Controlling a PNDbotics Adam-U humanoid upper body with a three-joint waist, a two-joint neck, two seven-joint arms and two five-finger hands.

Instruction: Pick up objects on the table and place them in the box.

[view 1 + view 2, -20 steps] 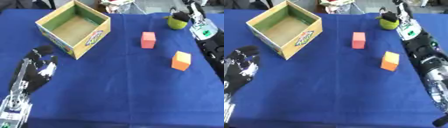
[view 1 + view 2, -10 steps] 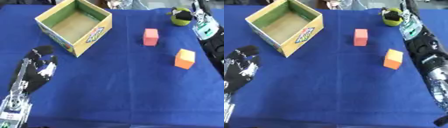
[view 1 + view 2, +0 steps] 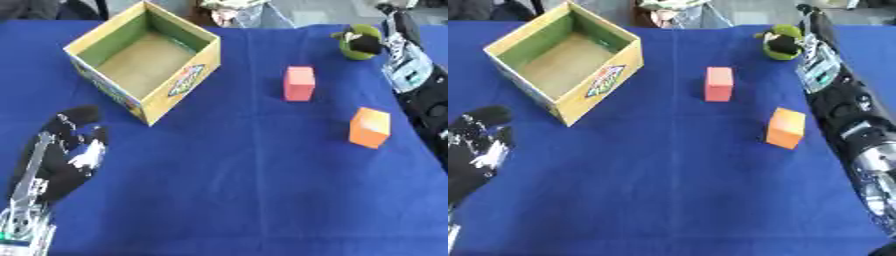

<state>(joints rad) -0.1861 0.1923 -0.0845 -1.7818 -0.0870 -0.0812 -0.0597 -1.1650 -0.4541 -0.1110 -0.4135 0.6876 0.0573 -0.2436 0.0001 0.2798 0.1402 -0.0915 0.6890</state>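
1 box (image 3: 144, 95), 2 blocks (1 red (image 3: 299, 83), 1 orange (image 3: 369, 127)), 1 green object (image 3: 781, 42).

Blue table (image 3: 245, 190): box (image 3: 144, 60), red block (image 3: 299, 83), orange block (image 3: 369, 127).

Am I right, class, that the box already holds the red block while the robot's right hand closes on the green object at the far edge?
No. The box is empty; the red block lies on the blue cloth, as the left eye view shows. The right hand is still open, reaching for the green object.
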